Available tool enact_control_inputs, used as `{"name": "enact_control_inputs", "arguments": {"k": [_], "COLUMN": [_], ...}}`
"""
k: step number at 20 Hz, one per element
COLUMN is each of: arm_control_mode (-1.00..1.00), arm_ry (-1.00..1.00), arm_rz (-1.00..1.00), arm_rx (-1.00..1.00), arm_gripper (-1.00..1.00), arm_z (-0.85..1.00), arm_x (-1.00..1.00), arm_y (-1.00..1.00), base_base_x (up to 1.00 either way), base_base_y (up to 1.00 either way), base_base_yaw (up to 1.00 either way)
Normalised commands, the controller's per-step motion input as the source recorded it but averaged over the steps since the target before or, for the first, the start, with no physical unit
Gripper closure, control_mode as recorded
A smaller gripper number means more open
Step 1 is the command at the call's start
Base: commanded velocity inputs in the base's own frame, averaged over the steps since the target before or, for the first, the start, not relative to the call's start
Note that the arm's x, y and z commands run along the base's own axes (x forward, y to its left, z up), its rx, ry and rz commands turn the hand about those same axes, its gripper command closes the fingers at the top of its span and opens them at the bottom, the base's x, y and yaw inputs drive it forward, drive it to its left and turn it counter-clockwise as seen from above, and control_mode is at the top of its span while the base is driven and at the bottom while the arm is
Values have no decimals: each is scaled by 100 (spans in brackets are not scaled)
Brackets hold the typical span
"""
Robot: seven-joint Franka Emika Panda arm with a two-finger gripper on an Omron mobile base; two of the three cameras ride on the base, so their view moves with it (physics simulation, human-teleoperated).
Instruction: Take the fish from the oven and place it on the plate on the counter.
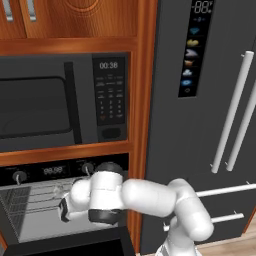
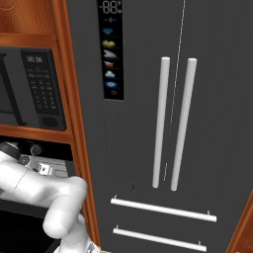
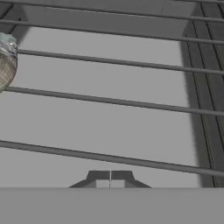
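Observation:
The black oven stands open, with its door folded down at the bottom. My arm reaches into its cavity over the grey wire racks. The fish shows as a pale, mottled rounded end at the left edge of the hand view, lying on the rack. My gripper is shut, its two tips pressed together with nothing between them. It sits well to the right of the fish and does not touch it. The plate and the counter are out of view.
A black microwave with a keypad sits above the oven in the wooden cabinet. A dark fridge with long pale handles fills the right side. The rack's side rails run close on the hand's right.

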Motion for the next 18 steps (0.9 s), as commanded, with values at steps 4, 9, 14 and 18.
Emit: {"name": "enact_control_inputs", "arguments": {"k": [4,9,14,18], "arm_control_mode": [-100,-100,-100,-100], "arm_ry": [24,42,79,71], "arm_rz": [1,0,0,0], "arm_rx": [-3,0,16,22], "arm_gripper": [100,100,100,100], "arm_z": [-90,-53,7,22], "arm_x": [-100,-100,-100,-100], "arm_y": [3,0,-29,-26], "base_base_x": [0,0,0,0], "base_base_y": [0,0,0,0], "base_base_yaw": [0,0,0,0]}}
